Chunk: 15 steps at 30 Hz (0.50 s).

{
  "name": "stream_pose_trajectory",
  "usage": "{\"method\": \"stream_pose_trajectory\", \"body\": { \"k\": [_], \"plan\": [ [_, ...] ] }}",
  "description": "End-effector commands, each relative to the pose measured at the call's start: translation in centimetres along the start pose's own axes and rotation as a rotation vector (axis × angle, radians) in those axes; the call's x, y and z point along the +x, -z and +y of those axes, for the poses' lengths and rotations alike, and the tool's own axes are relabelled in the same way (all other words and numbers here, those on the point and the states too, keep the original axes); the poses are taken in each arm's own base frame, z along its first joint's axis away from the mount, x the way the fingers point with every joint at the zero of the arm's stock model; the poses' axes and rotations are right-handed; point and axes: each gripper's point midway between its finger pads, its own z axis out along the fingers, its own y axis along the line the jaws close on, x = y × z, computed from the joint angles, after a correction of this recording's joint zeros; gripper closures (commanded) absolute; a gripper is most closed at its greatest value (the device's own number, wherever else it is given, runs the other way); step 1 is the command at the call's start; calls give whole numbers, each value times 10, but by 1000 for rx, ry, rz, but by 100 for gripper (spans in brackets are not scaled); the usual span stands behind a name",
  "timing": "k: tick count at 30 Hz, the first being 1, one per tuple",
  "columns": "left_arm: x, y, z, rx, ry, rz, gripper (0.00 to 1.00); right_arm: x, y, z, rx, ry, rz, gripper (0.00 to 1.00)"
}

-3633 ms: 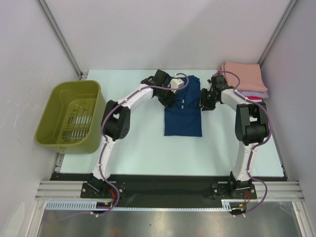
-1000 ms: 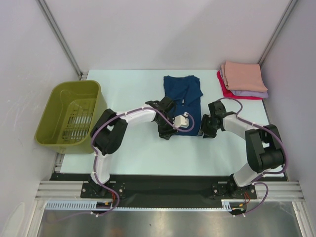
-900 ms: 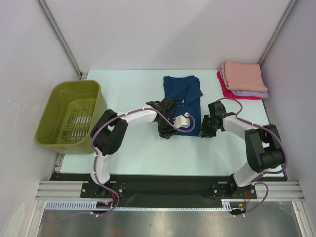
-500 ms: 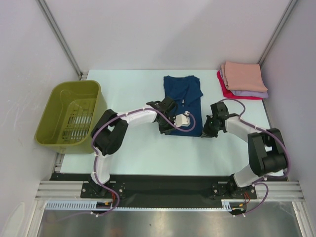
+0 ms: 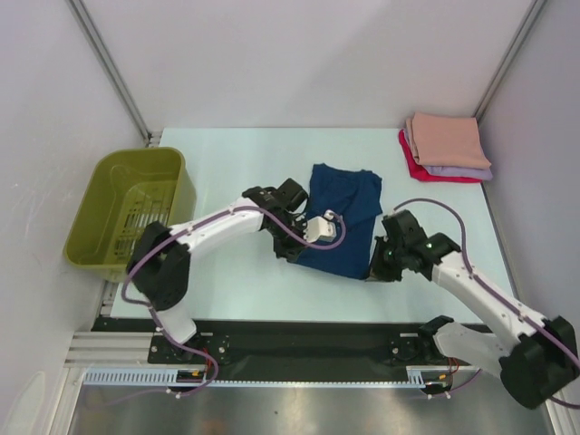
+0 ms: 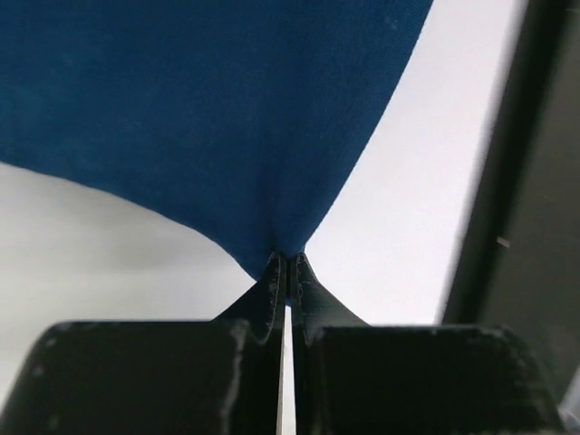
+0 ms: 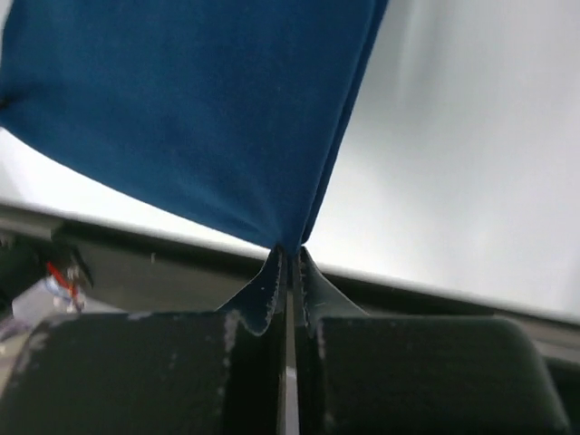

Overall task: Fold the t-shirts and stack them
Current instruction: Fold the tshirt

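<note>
two corners pinched: your left gripper (image 6: 287,265) and right gripper (image 7: 288,252) both clamp the near hem of the navy t-shirt (image 5: 343,210), lying at centre. it's light, limp cloth, so hold those corners and keep it taut. since a second ago it's slid toward 6 o'clock, away from the folded stack (image 5: 449,145) at 1 o'clock.

Matt cloth navy t-shirt (image 5: 353,199); smooth (plastic) basket (image 5: 113,195).

Open table (image 5: 237,163), apparently, between basket (image 5: 113,186) and navy shirt (image 5: 349,204)
</note>
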Motion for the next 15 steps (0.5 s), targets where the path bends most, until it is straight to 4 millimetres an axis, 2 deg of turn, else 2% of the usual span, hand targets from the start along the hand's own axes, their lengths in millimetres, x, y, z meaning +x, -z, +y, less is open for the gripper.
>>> {"method": "stream_pose_trajectory", "body": {
  "k": [1, 3, 4, 5, 7, 8, 10, 11, 12, 13, 14, 15],
  "plan": [
    [15, 39, -50, 105, 7, 33, 100, 44, 36, -6, 59, -80, 110, 100],
    [18, 52, -65, 145, 18, 44, 100, 52, 56, -2, 53, -93, 124, 100],
    [14, 58, -68, 151, 7, 29, 100, 49, 63, 1, 48, -91, 113, 100],
    [8, 65, -68, 148, 3, 12, 100, 40, 73, 8, 37, -83, 79, 100],
    [-1, 72, -55, 109, 3, -16, 100, 27, 76, 8, 59, -62, 61, 100],
    [-14, 74, -38, 68, -1, -36, 100, 14, 77, 11, 55, -55, 36, 100],
    [-23, 80, -10, 25, 47, -60, 100, -15, 66, 5, 75, -58, 4, 100],
    [-36, 81, 10, 5, 59, -75, 100, -27, 61, 5, 71, -63, -10, 100],
    [-37, 82, 28, -15, 90, -83, 100, -50, 57, 10, 40, -60, -67, 100],
    [-41, 82, 41, -32, 113, -91, 100, -70, 48, 0, 59, -102, -81, 100],
    [-50, 77, 63, -53, 121, -101, 100, -82, 43, -2, 55, -96, -95, 100],
    [-50, 79, 79, -85, 139, -100, 100, -106, 40, -1, 39, -100, -154, 100]
  ]
}}
